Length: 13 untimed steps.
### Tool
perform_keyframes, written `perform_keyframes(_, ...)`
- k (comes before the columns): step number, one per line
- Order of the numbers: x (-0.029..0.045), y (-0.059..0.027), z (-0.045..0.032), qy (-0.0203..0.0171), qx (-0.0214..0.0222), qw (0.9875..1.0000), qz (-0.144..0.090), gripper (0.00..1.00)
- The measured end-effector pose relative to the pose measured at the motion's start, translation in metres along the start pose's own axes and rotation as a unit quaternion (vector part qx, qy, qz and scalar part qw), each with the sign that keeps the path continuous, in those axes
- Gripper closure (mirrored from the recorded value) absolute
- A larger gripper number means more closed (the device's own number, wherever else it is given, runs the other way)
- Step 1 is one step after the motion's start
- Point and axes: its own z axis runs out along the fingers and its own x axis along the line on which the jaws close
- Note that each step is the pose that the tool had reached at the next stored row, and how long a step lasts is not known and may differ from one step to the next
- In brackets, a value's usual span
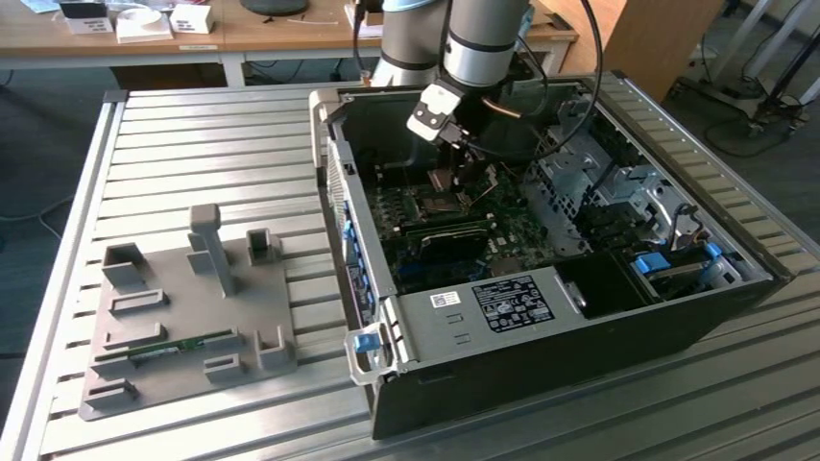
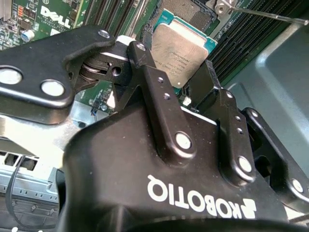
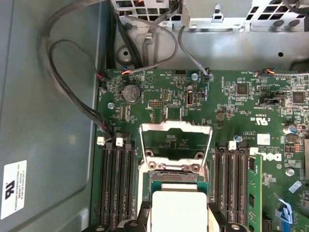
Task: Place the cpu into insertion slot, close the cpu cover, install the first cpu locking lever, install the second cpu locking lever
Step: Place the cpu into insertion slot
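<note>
cpu cover (image 3: 176, 126) raised open, memory slots (image 3: 116, 188) flanking insertion slot (image 2: 186, 12)

The desk (image 1: 192, 144) is a ribbed, silver aluminium slatted surface. In the exterior view it carries two items. An open black metal computer case (image 1: 615, 336) stands from centre toward 4 o'clock. A flat grey plastic fixture plate (image 1: 160, 322) with upright posts lies at 8 o'clock, apart from the case.

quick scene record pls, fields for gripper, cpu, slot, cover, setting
gripper: shut on the cpu
cpu: between the fingers, over the board, not yet seated
insertion slot: uncovered, partly showing past the cpu
cpu cover: swung open, off the slot
setting: open computer case on a slatted table
</note>
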Motion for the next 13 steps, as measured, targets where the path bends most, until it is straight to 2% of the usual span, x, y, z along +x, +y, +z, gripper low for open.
perform_keyframes(13, -0.0001, -0.0013, 0.0040, 0.0003, 0.0000, 1.0000, 0.000, 0.46)
